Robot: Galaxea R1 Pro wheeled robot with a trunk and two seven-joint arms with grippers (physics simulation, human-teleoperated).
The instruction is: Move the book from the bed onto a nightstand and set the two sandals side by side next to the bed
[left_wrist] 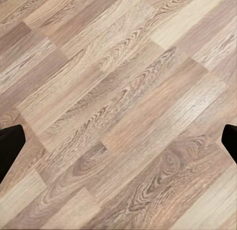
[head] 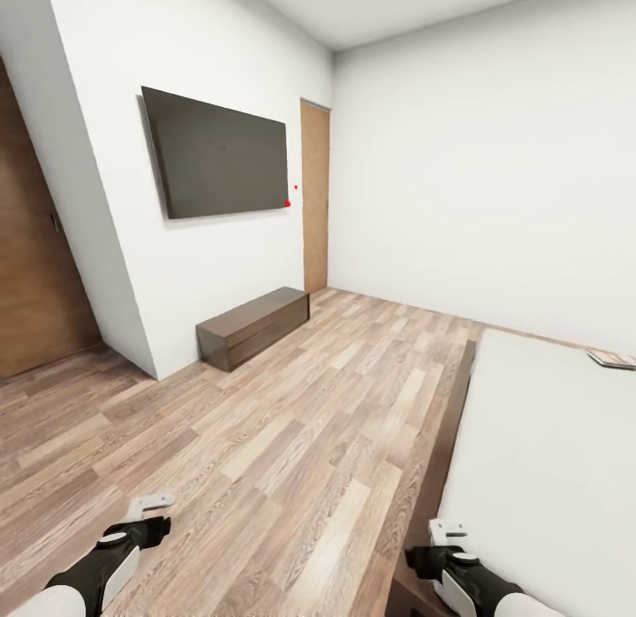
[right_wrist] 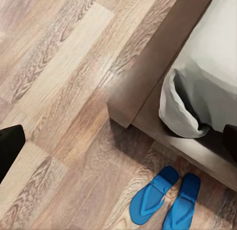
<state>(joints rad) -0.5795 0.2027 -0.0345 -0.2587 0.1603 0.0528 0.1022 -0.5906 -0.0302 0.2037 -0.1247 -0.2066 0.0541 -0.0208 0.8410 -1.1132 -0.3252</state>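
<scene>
Both grippers, left [head: 150,509] and right [head: 444,539], hang released and empty; sandals [right_wrist: 165,200] already paired by bed [head: 548,458], so fetching the book [head: 612,360] seems next.

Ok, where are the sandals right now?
In the right wrist view, both sandals lie side by side on the wood floor, just off the corner of the bed frame.

Nothing here can be read. The book [head: 612,360] lying on the bed [head: 548,449] is too far off for lettering to show.
</scene>
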